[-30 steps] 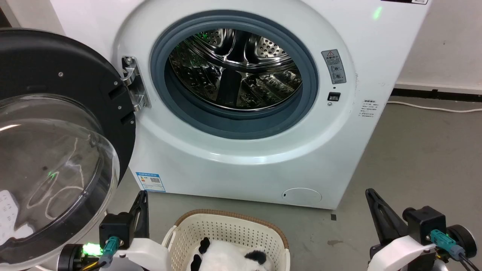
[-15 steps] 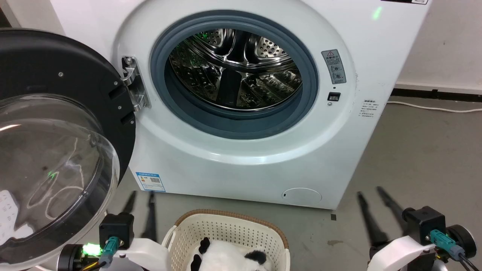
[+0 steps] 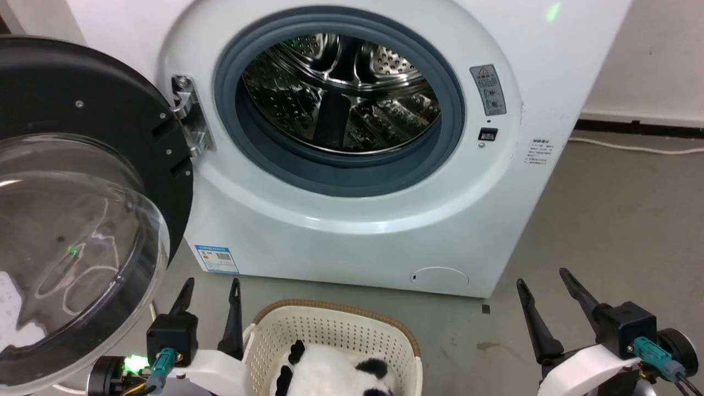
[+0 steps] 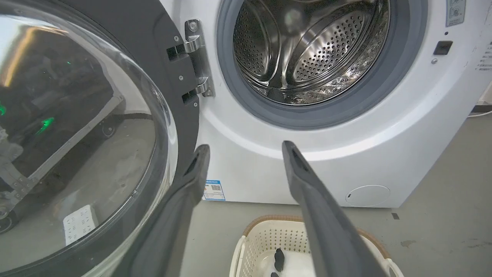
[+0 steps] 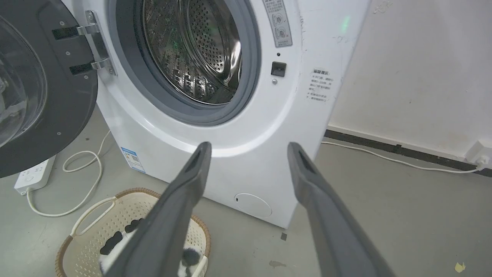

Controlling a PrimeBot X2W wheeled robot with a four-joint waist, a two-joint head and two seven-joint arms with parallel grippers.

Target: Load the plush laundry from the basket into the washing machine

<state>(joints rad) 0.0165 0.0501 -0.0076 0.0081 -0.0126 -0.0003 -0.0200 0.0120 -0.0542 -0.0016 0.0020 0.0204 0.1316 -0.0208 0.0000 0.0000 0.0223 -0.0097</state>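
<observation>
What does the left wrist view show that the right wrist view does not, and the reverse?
Left wrist view, not the right: the left claw, open, and a green glint in the clear dome of the door. Right wrist view, not the left: the right claw, open, a looped white cord and a wall socket. Both: the washing machine with its door open, the steel drum, the basket with the plush laundry lying in it, and a white power strip.
</observation>
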